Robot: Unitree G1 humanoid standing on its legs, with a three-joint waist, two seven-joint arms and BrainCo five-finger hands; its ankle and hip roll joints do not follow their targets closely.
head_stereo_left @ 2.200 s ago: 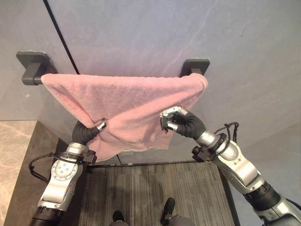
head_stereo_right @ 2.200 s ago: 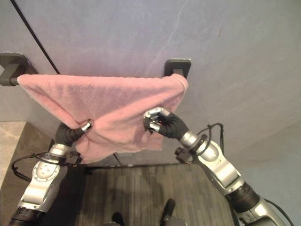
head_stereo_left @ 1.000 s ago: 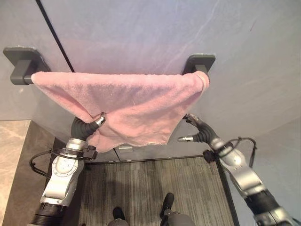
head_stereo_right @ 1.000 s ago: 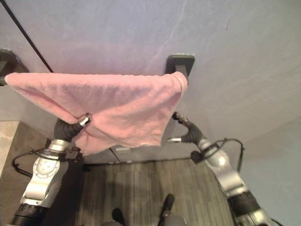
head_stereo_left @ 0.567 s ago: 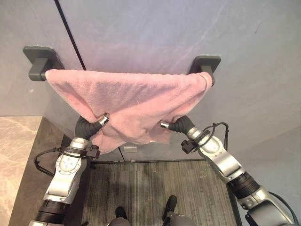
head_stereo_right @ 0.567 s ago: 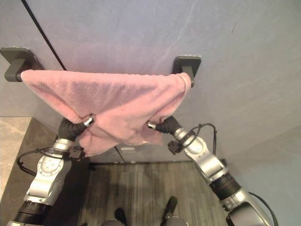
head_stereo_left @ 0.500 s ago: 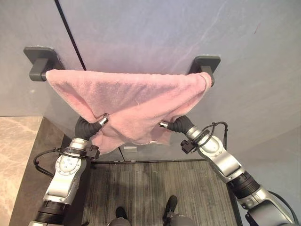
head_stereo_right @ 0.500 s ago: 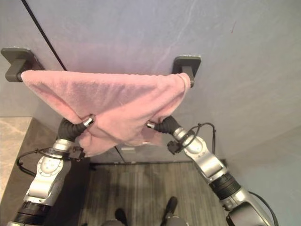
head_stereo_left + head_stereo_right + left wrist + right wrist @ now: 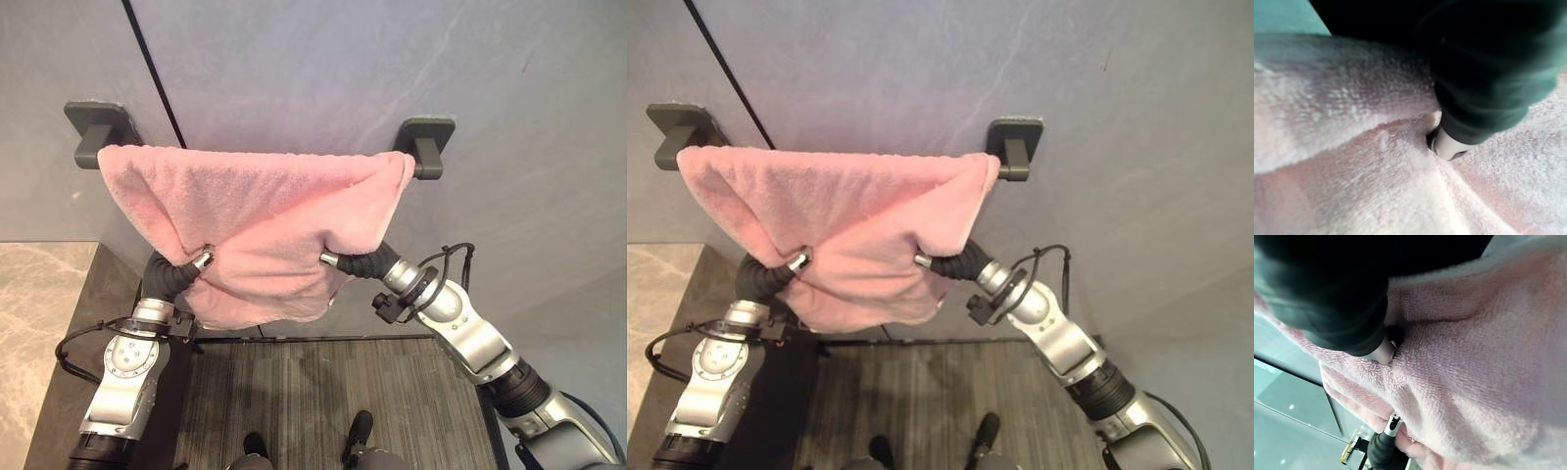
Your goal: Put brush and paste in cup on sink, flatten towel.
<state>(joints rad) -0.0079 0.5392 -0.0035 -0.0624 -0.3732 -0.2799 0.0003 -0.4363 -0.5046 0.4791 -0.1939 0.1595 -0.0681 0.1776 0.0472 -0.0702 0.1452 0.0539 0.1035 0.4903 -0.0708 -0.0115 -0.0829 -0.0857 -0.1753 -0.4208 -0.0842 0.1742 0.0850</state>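
Note:
A pink towel (image 9: 265,211) hangs over a rail on the grey wall, bunched and pulled up in the middle. My left hand (image 9: 174,276) reaches up into its lower left part, and my right hand (image 9: 361,264) pushes into its lower right part from beside the right edge. Both hands are buried in the cloth. The left wrist view has the left hand's dark cover (image 9: 1488,73) pressed into towel folds (image 9: 1352,147). In the right wrist view the right hand (image 9: 1337,298) is sunk in the towel (image 9: 1474,357), with the left hand (image 9: 1383,448) beyond it.
Two dark brackets (image 9: 98,127) (image 9: 428,142) hold the rail on the wall. A marble countertop (image 9: 39,323) lies at the lower left. Dark wood-grain floor (image 9: 313,382) runs below the towel between my arms.
My right hand has gone from beside the towel's right edge up into the cloth, bunching its lower right part. The towel's right end now sits a little left of the bracket.

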